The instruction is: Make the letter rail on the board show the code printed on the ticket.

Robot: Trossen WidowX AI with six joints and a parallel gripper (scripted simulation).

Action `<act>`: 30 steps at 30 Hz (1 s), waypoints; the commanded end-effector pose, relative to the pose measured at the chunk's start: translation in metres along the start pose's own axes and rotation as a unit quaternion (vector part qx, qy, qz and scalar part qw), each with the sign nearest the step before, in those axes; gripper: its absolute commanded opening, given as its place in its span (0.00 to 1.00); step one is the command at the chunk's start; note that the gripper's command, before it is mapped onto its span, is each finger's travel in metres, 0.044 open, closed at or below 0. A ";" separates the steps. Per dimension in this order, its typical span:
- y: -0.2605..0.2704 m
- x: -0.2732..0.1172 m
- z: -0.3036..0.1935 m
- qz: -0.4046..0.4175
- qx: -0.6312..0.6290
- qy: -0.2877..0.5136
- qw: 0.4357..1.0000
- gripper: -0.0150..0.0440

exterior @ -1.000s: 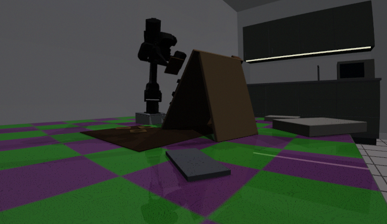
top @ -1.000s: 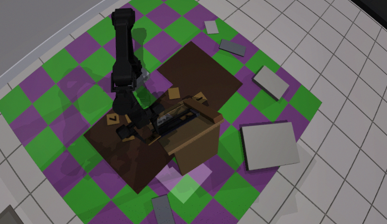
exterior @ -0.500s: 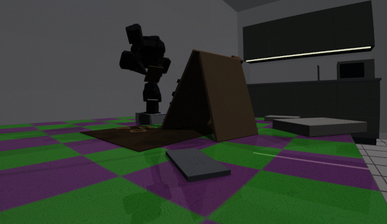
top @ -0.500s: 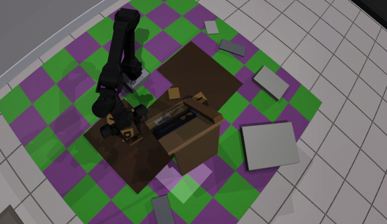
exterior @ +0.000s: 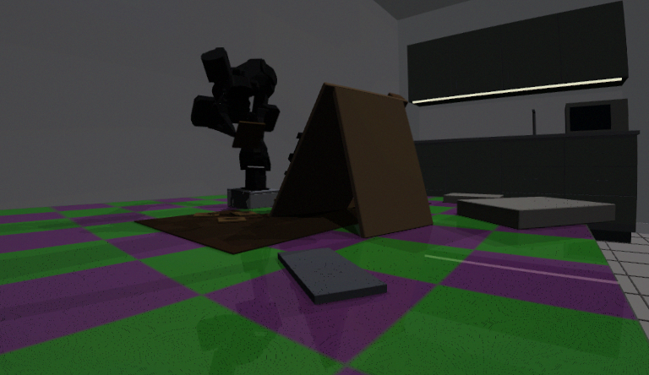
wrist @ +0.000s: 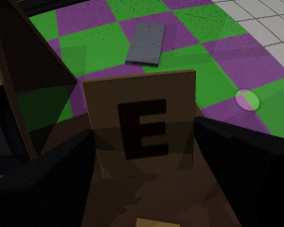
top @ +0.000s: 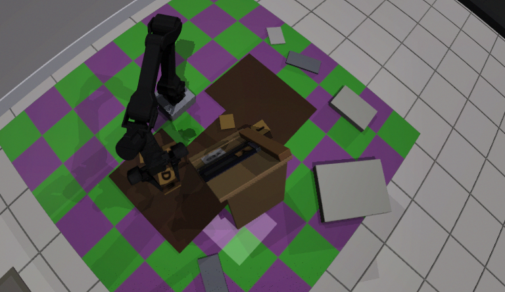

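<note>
My hand (top: 171, 185) (exterior: 251, 132) (wrist: 145, 130) is clamped on a square tan wooden tile marked E (top: 172, 189) (exterior: 248, 138) (wrist: 144, 130), held above the dark brown mat (top: 186, 218) (exterior: 229, 241) (wrist: 128, 203), off to one side of the brown tent-shaped board (top: 256, 183) (exterior: 383, 160). Dark blue rail (top: 223, 166) runs along the board; E tile is outside it. Pale ticket (top: 213, 155) beside rail, code too small to read. Tan D tile (top: 166, 175) partly visible below the hand.

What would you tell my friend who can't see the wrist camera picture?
A square tile with a big dark E is held between two black gripper fingers. Behind it lie a grey slab and green and purple squares.
</note>
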State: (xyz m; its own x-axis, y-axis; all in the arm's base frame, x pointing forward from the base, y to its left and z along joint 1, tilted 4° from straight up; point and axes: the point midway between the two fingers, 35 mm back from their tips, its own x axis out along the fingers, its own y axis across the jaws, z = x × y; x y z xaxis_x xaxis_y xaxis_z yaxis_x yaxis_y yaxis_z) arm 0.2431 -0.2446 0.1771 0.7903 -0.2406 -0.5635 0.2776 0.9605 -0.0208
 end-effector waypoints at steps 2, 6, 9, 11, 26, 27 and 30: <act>0.002 0.027 -0.005 0.002 0.004 0.003 1.000 0.25; 0.003 0.027 -0.005 0.002 0.004 0.003 1.000 0.25; 0.002 0.026 -0.004 0.002 0.004 0.003 1.000 0.25; 0.002 0.027 -0.004 0.002 0.004 0.003 1.000 0.25; 0.007 0.026 -0.003 0.002 0.005 0.003 1.000 0.25; 0.007 0.026 -0.003 0.002 0.005 0.003 1.000 0.25; 0.009 0.025 -0.004 0.002 0.005 0.003 1.000 0.25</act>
State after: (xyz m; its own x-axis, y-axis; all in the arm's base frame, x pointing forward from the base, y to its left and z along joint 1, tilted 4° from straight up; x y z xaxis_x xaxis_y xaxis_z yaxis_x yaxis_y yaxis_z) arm 0.2640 -0.2439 0.1604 0.7894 -0.2343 -0.5674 0.2763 0.9610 -0.0125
